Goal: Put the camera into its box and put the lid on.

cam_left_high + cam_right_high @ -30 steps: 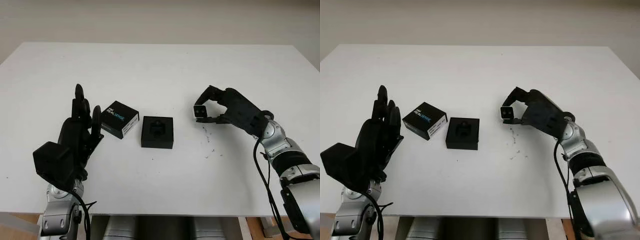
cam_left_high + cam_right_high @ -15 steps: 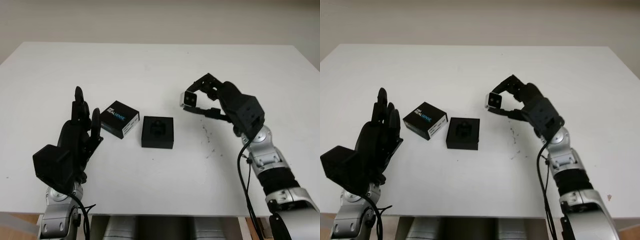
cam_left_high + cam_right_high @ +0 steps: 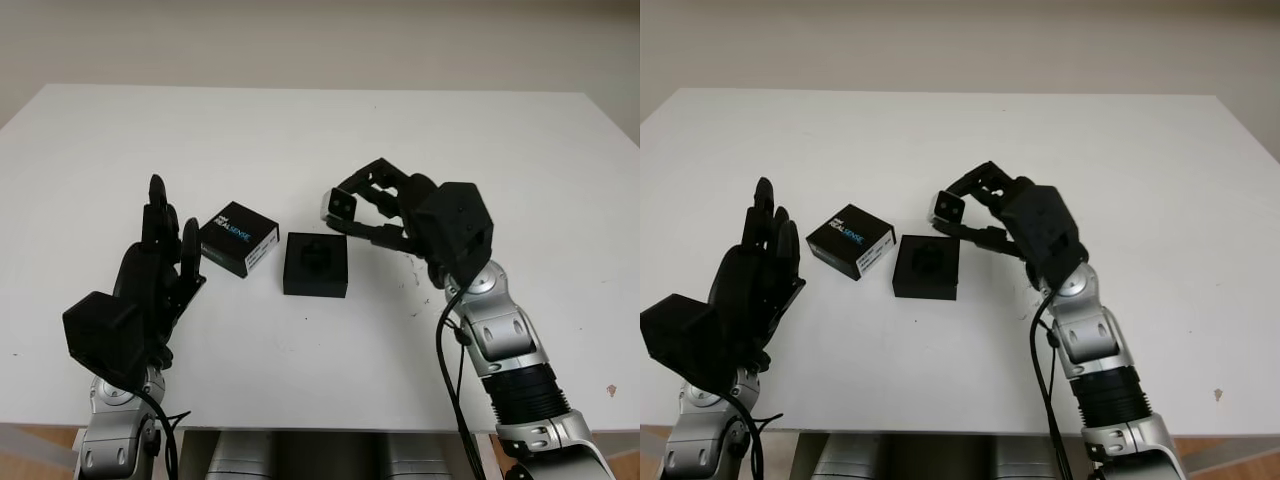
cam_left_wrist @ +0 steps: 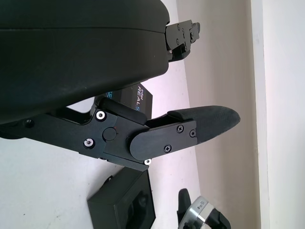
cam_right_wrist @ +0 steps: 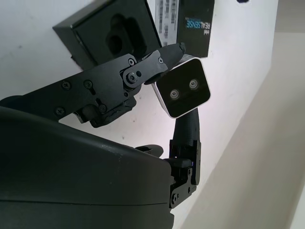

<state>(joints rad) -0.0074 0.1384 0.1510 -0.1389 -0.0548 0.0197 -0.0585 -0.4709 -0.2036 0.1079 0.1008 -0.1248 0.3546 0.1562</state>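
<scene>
My right hand [image 3: 362,212] is shut on the small silver camera [image 3: 338,204], holding it in the air just above and to the right of the open black box [image 3: 315,264]. Its dark face with two lenses shows in the right wrist view, camera [image 5: 186,94]. The box [image 3: 926,266] sits on the white table with a shaped foam recess inside. The black lid [image 3: 238,238], printed with white and blue lettering, lies flat on the table just left of the box. My left hand [image 3: 158,262] is open and raised at the near left, beside the lid.
The white table [image 3: 320,130] stretches wide behind and to the right of the objects. A few small dark specks [image 3: 418,300] mark the surface right of the box. The table's front edge runs close to both arms.
My right hand has carried the camera leftward from the table's right middle to just over the box's right side. The left hand, box and lid have stayed put.
</scene>
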